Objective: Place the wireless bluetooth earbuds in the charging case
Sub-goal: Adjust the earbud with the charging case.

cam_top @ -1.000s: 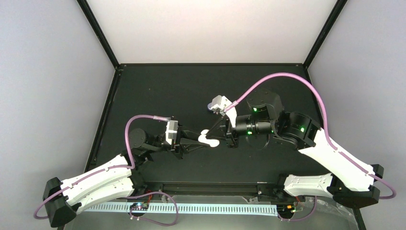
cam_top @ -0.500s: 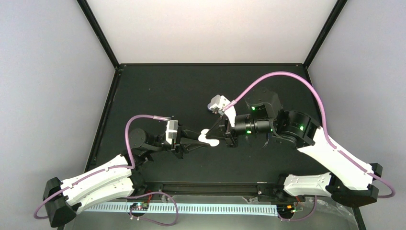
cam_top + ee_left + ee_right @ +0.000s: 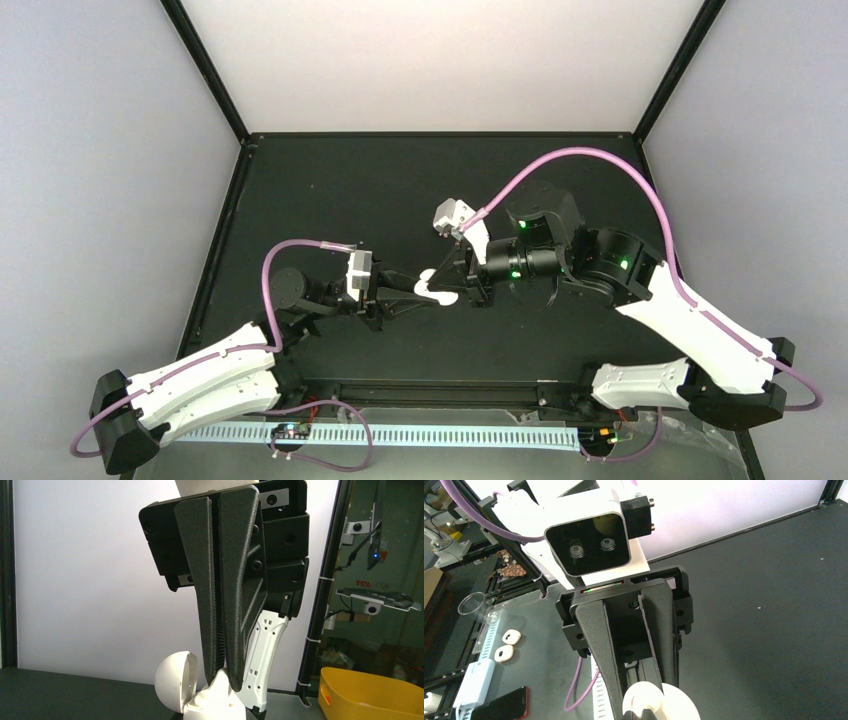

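Note:
The white charging case (image 3: 438, 291) is held open above the table's middle, between both grippers. In the left wrist view its round lid (image 3: 172, 680) stands open beside the base (image 3: 212, 711). My left gripper (image 3: 223, 667) is shut on the base of the case. It also shows in the top view (image 3: 424, 292). My right gripper (image 3: 641, 705) reaches in from the right (image 3: 468, 290), its fingers closed around a small white earbud. No lilac buds are in view.
Two small white oval things (image 3: 507, 645), a white block and a dark phone (image 3: 506, 703) lie on the bench beyond the table's near edge. A yellow bin (image 3: 370, 695) stands off the table to the right.
The right arm has shifted a little to the left, bringing its gripper closer onto the case. The left gripper and the case have stayed in place.

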Controlling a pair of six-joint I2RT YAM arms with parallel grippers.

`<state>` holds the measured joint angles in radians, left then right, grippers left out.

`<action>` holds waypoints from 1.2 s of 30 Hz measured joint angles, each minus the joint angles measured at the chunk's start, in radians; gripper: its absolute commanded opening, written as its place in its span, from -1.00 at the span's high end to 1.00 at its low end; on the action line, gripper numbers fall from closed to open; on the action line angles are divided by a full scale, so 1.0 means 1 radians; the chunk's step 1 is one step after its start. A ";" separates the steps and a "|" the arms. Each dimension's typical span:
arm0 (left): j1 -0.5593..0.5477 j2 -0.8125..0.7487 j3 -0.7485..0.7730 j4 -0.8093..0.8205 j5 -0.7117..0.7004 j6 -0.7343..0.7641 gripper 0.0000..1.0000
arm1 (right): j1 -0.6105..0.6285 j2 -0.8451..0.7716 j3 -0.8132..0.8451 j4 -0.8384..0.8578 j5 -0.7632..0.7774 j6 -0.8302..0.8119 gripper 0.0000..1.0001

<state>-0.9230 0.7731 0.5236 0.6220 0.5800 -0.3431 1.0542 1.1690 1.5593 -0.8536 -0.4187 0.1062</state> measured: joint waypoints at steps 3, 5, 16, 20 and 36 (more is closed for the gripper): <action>0.000 0.000 0.000 -0.002 -0.007 0.001 0.97 | 0.000 0.010 0.011 -0.013 0.013 0.000 0.98; 0.000 0.000 0.000 -0.002 -0.015 0.005 0.97 | 0.000 0.017 0.024 -0.026 0.024 0.000 0.98; 0.000 0.002 0.000 -0.010 -0.032 0.013 0.97 | 0.000 0.039 0.047 -0.055 0.042 0.000 0.98; 0.000 0.002 0.000 -0.010 -0.037 0.014 0.97 | 0.000 0.041 0.052 -0.060 0.051 0.000 0.81; 0.001 0.002 0.018 0.008 -0.046 0.018 0.97 | 0.006 0.017 0.113 -0.112 0.082 0.031 -0.06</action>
<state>-0.9218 0.7746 0.5419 0.6300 0.5339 -0.3252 1.0607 1.1862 1.6722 -0.9653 -0.3370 0.1371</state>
